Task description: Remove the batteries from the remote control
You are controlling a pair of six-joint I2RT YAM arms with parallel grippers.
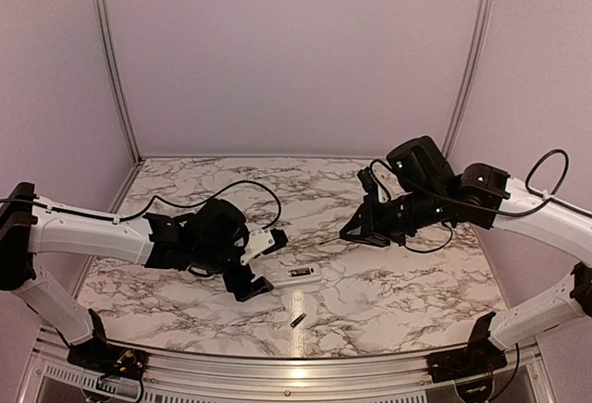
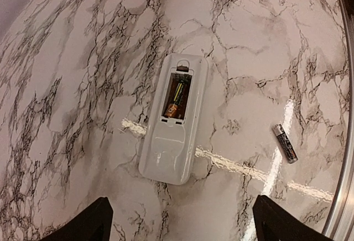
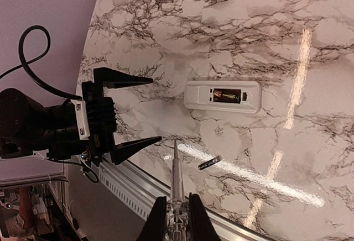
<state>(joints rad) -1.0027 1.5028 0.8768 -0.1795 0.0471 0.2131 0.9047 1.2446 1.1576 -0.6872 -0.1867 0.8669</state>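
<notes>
The white remote control (image 1: 298, 274) lies back-up on the marble table, its dark/orange recess uncovered. One battery (image 2: 178, 94) sits in the recess; it also shows in the right wrist view (image 3: 224, 94). A second battery (image 1: 298, 320) lies loose on the table near the front edge, to the right of the remote (image 2: 174, 120) in the left wrist view (image 2: 286, 143). My left gripper (image 2: 180, 227) is open and empty, just short of the remote's end. My right gripper (image 3: 177, 219) is shut on a thin pale grey stick (image 3: 176, 177), held above the table and apart from the remote (image 3: 222, 95).
The table's metal front rail (image 3: 138, 183) runs close to the loose battery (image 3: 209, 163). The left gripper (image 3: 124, 111) stands at the left end of the remote. Black cables (image 1: 231, 186) trail over the table behind both arms. Purple walls enclose the back and sides.
</notes>
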